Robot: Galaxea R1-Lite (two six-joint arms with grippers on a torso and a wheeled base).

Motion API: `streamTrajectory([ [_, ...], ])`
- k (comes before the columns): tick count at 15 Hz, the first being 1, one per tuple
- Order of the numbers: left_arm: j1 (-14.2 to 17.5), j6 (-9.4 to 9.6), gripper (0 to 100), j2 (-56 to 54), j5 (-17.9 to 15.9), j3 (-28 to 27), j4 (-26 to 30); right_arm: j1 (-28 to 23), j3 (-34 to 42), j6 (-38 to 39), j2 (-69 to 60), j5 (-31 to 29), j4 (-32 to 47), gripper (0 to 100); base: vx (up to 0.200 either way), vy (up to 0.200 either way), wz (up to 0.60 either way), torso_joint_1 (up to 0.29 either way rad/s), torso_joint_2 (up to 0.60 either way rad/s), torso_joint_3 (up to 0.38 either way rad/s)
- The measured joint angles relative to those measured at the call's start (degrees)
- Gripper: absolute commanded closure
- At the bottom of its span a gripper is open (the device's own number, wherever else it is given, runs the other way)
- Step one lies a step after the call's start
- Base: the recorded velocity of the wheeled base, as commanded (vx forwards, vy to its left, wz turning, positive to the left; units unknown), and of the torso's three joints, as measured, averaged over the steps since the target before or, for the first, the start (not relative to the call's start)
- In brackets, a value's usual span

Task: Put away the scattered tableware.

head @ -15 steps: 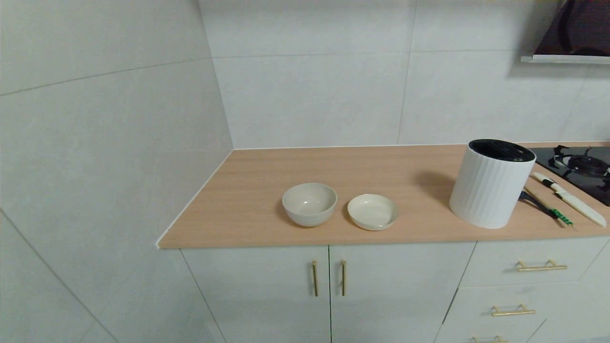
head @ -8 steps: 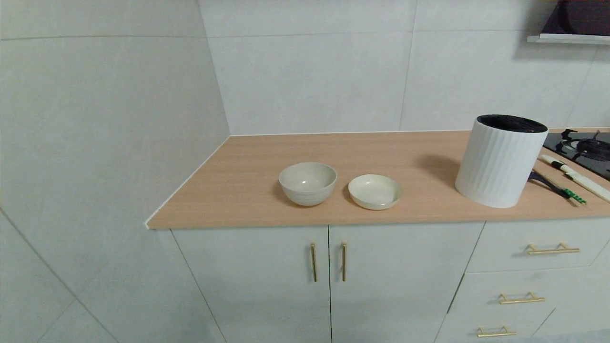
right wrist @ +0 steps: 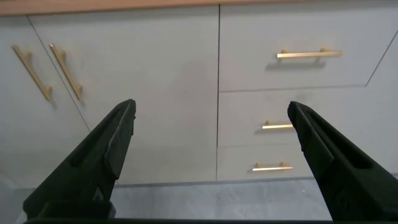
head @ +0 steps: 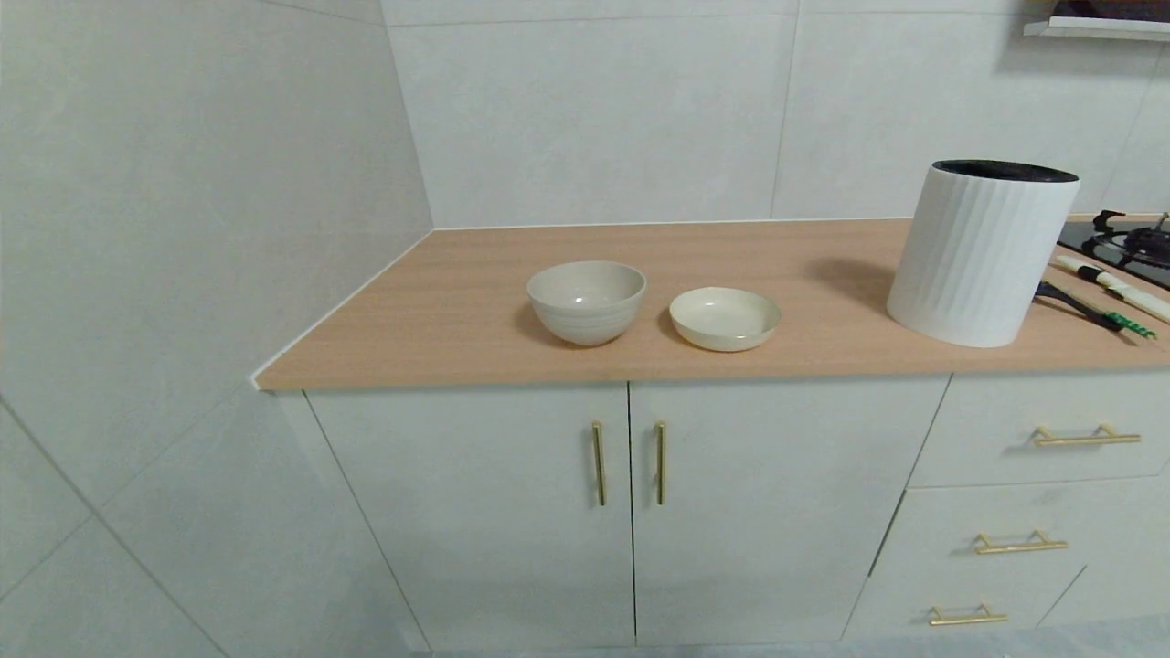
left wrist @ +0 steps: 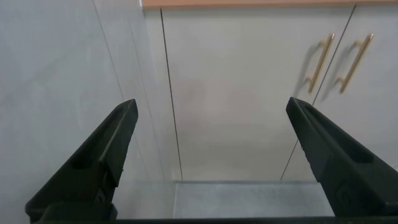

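A deep beige bowl (head: pixel 586 301) and a shallow cream dish (head: pixel 725 317) stand upright, empty, just beside each other near the wooden desk's (head: pixel 439 315) front edge, while a white knife (head: pixel 1117 287) and black-handled utensil (head: pixel 1071 303) lie flat to the right of a ribbed white holder (head: pixel 981 253).

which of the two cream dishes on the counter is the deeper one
The bowl on the left: its sides rise tall and round, while the dish beside it is low and shallow.
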Motion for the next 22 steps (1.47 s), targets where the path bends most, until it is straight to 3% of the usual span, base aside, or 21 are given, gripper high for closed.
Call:
streamTrajectory([
  [11, 0.00, 0.00, 0, 0.00, 0.00, 0.00, 0.02, 0.00, -0.02, 0.00, 0.00, 0.00, -0.02, 0, 0.000, 0.000, 0.00, -0.151, 0.45, 0.295],
  [22, 0.00, 0.00, 0, 0.00, 0.00, 0.00, -0.02, 0.00, -0.02, -0.18, 0.00, 0.00, 0.00, 0, 0.000, 0.000, 0.00, -0.008, 0.03, 0.021],
])
